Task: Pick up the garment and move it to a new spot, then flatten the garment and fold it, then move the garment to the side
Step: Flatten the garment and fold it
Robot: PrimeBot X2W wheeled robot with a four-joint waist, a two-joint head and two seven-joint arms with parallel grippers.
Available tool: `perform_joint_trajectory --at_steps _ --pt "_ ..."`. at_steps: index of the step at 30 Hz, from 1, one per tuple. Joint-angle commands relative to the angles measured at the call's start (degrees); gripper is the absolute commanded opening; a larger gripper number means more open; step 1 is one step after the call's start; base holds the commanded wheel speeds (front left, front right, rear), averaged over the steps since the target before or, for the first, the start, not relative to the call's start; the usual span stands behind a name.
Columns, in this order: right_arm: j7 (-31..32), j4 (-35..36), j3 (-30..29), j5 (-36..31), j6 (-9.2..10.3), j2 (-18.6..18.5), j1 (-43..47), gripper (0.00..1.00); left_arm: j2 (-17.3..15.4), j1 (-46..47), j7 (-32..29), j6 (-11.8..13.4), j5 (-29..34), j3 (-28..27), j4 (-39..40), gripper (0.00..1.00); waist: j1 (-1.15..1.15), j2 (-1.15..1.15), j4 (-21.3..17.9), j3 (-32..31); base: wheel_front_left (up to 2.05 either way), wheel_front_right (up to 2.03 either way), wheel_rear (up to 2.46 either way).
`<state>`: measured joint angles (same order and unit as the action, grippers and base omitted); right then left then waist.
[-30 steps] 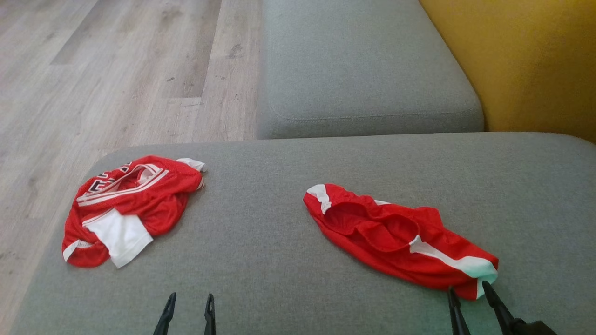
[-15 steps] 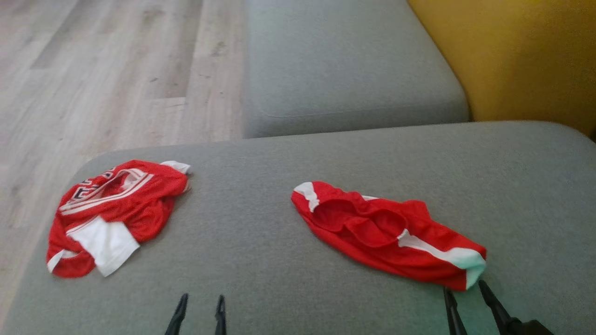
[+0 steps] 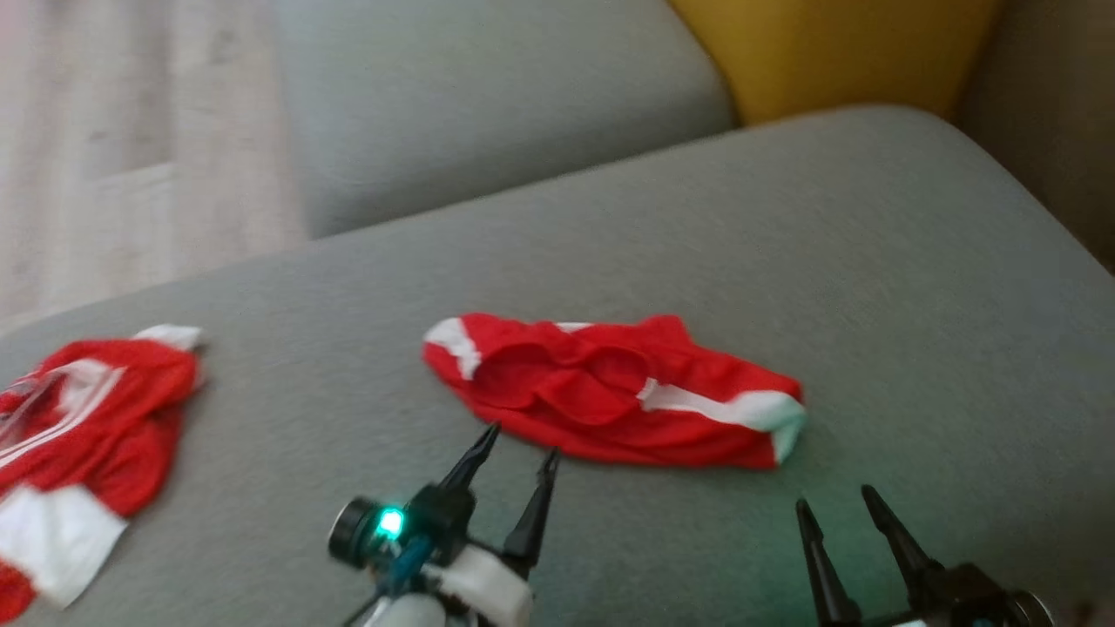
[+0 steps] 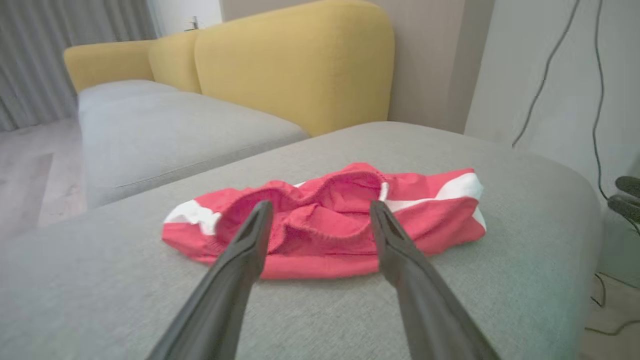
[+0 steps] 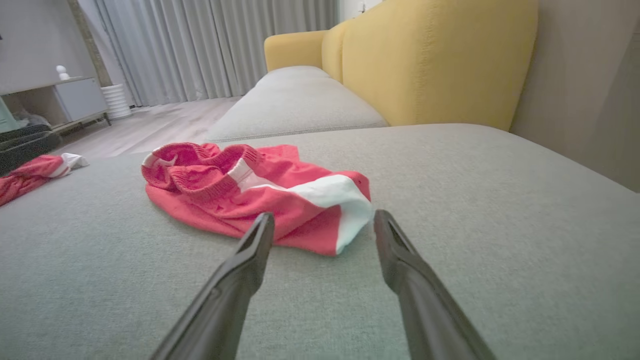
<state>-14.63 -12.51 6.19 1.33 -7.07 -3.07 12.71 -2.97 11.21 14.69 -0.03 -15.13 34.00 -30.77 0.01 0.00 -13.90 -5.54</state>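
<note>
Head view: shorts [image 3: 610, 401] lie bunched midway across the grey sofa seat [image 3: 871, 261]. A second red shirt [image 3: 87, 418] sits well apart to the left. Left jaws spread, tips just beside the near edge at the waistband end. Right jaws spread, near the white-hemmed leg end, not touching.

Left wrist view: waistband framed between my tips. Best to drop onto the ruffled elastic, where the cloth stands proud.

Right wrist view: white hem corner ahead, between my tips. Advance, pinch the corner, then lift both ends level so nothing drags.
</note>
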Motion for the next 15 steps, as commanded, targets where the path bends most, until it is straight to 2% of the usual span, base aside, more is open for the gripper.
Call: perform_joint_trajectory --at_steps 1,4,7,15 --pt "-0.4 1.9 1.9 -0.3 -0.42 -1.3 -3.2 1.00 0.1 5.1 0.3 -0.1 -1.6 0.2 -0.3 1.00 -0.01 0.00 -5.6 3.5 0.00 0.00 0.00" --pt "-0.4 1.9 2.7 -0.1 -0.42 -1.7 -3.8 1.00 0.1 9.5 0.3 -0.5 -5.8 4.5 -4.5 1.00 -0.01 0.00 -8.6 4.8 0.00 0.00 0.00" --pt "-0.4 1.9 3.3 0.0 -0.42 -1.9 -4.3 1.00 0.1 13.8 0.3 0.3 -8.6 8.1 -7.4 1.00 -0.01 0.00 -11.1 6.4 0.00 0.00 0.00" --pt "-0.4 2.1 4.6 0.3 -0.42 -1.3 -6.5 1.00 0.1 22.0 0.3 2.2 -12.8 13.6 -14.5 1.00 -0.01 0.00 -14.9 10.9 0.00 0.00 0.00"
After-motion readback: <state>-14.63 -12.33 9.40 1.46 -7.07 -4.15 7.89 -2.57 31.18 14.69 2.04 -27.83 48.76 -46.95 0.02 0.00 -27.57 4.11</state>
